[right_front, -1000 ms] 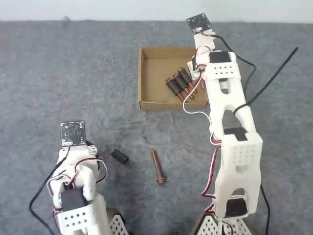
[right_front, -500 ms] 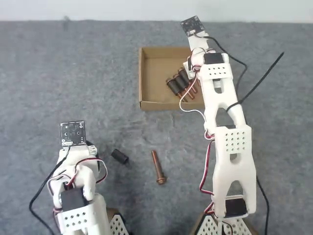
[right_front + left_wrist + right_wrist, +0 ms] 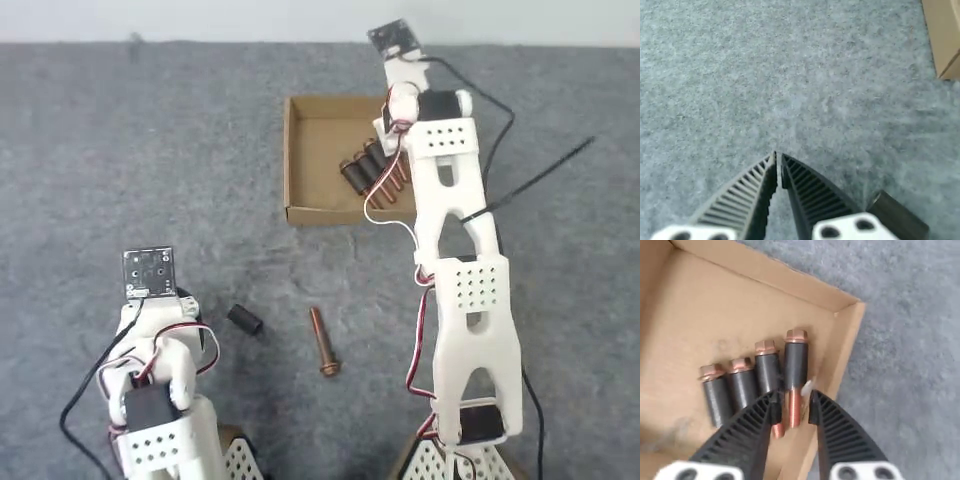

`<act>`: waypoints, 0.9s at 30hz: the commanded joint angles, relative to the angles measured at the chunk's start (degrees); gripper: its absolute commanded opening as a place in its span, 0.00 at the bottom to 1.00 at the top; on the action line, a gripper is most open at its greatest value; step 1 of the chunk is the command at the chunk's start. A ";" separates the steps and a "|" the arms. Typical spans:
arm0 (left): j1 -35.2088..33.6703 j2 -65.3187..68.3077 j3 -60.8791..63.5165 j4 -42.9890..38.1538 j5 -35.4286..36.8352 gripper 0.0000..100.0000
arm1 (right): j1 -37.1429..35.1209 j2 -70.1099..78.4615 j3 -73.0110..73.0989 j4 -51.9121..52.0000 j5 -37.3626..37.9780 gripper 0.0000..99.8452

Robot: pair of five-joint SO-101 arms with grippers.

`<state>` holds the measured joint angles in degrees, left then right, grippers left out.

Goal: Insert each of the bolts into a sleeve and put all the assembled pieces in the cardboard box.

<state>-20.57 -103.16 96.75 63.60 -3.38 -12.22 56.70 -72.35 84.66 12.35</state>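
**High view with both wrist views.** An open brown cardboard box (image 3: 296,160) sits at upper centre of the high view on the grey carpeted table (image 3: 150,150). Four assembled pieces (image 3: 365,172), each a copper bolt in a black sleeve, lie side by side in its right half. The right gripper (image 3: 792,396) hangs over them, its jaws parted a little wider than the bare copper shank of the end piece between them, so it appears to grip nothing. A loose copper-coloured metal bolt (image 3: 323,342) lies at lower centre, its long axis nearly up and down the frame and its head toward the lower edge. A short black cylindrical sleeve (image 3: 244,320) lies to its left, apart from it, with its axis slanted. The left gripper (image 3: 778,156), jaws closed on nothing, rests at lower left with the sleeve just beside it. By this layout one pairing remains: the left arm is nearer the sleeve, and the bolt lies between the arm bases, well apart from the right gripper
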 commanded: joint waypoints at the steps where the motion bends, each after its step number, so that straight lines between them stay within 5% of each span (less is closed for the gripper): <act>1: -0.18 -0.88 -0.22 -1.41 -0.35 0.01 | 1.10 -1.19 -12.22 11.21 -4.04 0.07; 4: -0.18 -0.88 -0.22 -1.41 -0.35 0.01 | 0.40 -1.19 -17.05 18.51 -5.01 0.03; 13: -0.18 -0.88 -0.22 -1.41 -0.44 0.01 | 2.51 -2.68 -9.93 18.59 -5.01 0.01; 27: -0.09 -0.79 -0.22 -2.11 -0.44 0.01 | -2.51 -30.37 28.92 18.07 -5.98 0.01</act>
<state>-20.57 -103.16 96.75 63.08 -3.38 -13.01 35.16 -48.18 100.57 7.08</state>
